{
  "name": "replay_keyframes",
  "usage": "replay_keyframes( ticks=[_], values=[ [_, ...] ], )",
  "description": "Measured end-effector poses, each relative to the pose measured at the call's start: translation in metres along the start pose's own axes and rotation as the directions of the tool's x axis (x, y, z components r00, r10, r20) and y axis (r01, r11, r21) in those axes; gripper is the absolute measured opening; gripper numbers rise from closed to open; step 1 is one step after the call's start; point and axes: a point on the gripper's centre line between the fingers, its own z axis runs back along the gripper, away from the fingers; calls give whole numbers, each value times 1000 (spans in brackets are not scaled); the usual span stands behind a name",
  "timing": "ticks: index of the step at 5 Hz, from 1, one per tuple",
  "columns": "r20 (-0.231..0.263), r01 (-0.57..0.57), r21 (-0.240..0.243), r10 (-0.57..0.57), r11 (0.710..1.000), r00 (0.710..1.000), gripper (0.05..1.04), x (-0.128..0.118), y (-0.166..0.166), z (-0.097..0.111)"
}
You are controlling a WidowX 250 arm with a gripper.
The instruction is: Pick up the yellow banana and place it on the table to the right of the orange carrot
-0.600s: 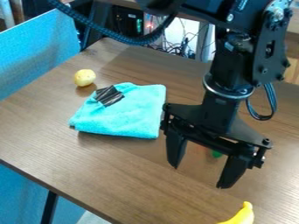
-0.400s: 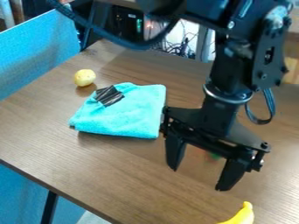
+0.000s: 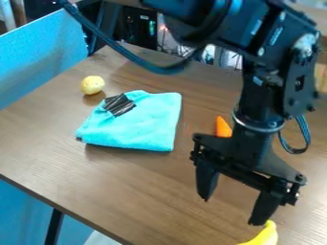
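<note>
The cloth (image 3: 142, 125) was turquoise, the counter (image 3: 115, 177) wood-grained brown, the banana (image 3: 265, 235) yellow, the carrot (image 3: 223, 128) orange.

Table (image 3: 121, 186), cloth (image 3: 139, 125), potato (image 3: 92, 85), carrot (image 3: 223, 128), banana (image 3: 264, 236)

From the blue towel (image 3: 144, 124), a potato (image 3: 92, 84) sits at eleven o'clock, an orange carrot (image 3: 223, 128) at three, and the wide-open black gripper (image 3: 230, 212) at five, near a banana (image 3: 263, 235).

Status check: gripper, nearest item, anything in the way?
Gripper open, empty, above table. Banana nearest in view; contact unclear. Orange object partly behind gripper; nothing seen between fingers and banana.
</note>
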Motion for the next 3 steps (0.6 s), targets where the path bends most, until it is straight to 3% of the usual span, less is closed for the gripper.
replay_keyframes(
  ticks=[2, 3],
  values=[
    [-75, 24, 10, -23, 1000, 997, 1001, 4, -19, -37],
    [-87, 40, 17, -38, 999, 995, 1001, 3, -29, -50]
  ],
)
